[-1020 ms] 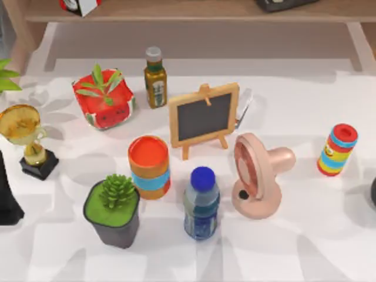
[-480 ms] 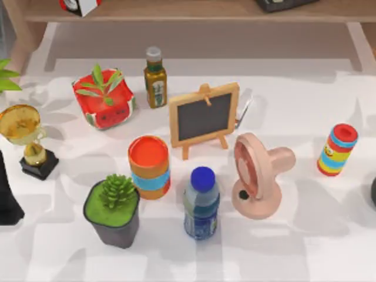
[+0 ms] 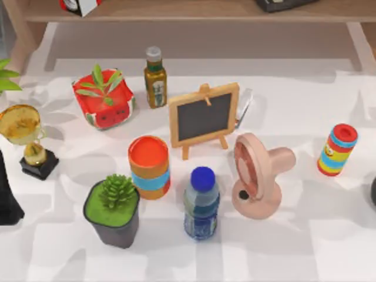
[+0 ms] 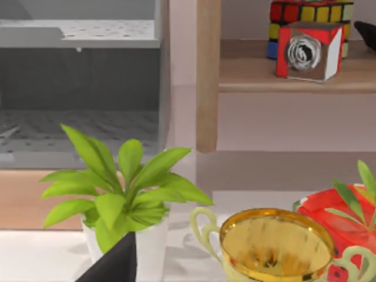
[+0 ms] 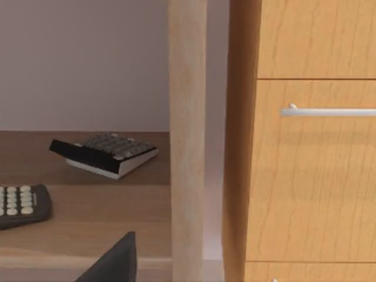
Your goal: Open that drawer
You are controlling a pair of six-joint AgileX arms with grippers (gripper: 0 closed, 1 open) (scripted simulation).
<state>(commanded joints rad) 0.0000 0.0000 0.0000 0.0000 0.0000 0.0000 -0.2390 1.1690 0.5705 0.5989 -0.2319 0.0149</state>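
The drawer (image 5: 311,170) is a light wood front with a silver bar handle (image 5: 329,111), and it sits flush in its cabinet in the right wrist view. A dark piece of my right gripper's finger (image 5: 111,261) shows low in that view, well short of the handle. My right arm (image 3: 373,191) is at the table's right edge. My left arm (image 3: 7,197) stands at the left edge, its dark finger (image 4: 114,264) in front of a leafy plant (image 4: 120,188).
The white-clothed table holds a small chalkboard (image 3: 204,116), a pink fan (image 3: 255,173), a blue-capped bottle (image 3: 201,202), an orange can (image 3: 149,166), a succulent pot (image 3: 114,208), a gold trophy (image 3: 23,132) and a striped can (image 3: 338,148). Beside the drawer stands a wooden post (image 5: 188,135).
No object on the table has moved. Only the shadows on the white cloth have shifted a little, mostly at the right side.
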